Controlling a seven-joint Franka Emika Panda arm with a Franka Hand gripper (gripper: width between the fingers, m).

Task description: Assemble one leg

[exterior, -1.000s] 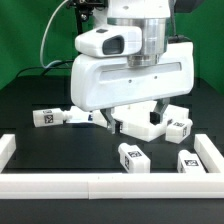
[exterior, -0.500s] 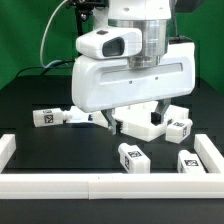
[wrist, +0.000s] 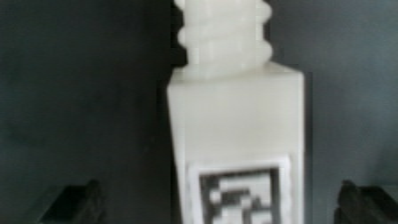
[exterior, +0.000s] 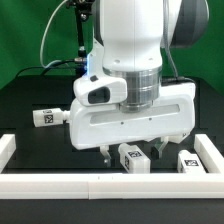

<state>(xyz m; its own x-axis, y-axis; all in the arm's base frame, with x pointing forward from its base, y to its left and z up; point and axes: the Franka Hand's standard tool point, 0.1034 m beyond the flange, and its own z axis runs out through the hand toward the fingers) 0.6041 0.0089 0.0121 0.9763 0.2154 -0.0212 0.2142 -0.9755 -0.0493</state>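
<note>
The arm (exterior: pixel 130 35) is held upright over the bench (exterior: pixel 40 150). Its wrist is turned straight down and the broad white body of the tool (exterior: pixel 132 152) is set low, close above the surface. The tool is seen to be open wide. Its two dark fingers (exterior: pixel 104 155) are spread to either side of the leg (exterior: pixel 133 159), and nothing is gripped.

In the wrist view the leg (wrist: pixel 231 120) is shown lying lengthwise between the fingers (wrist: pixel 71 203), with a dark gap on each side, so no contact is made. A threaded stub (wrist: pixel 226 35) is seen at one end of the leg and a square tag (wrist: pixel 240 195) near the other.

The leg is placed near the bench edge closest to the exterior camera, just inside the white rail (exterior: pixel 100 186) that runs along that edge. The rail is carried up both side edges as well, so little room is left in front of the leg.

A second leg (exterior: pixel 190 161) lies near the corner on the exterior view's right, just beyond the finger on that side. A third leg (exterior: pixel 45 117) lies well apart toward the exterior view's left, with bare black surface between it and the rail. Whatever is behind the tool is hidden by its body.
</note>
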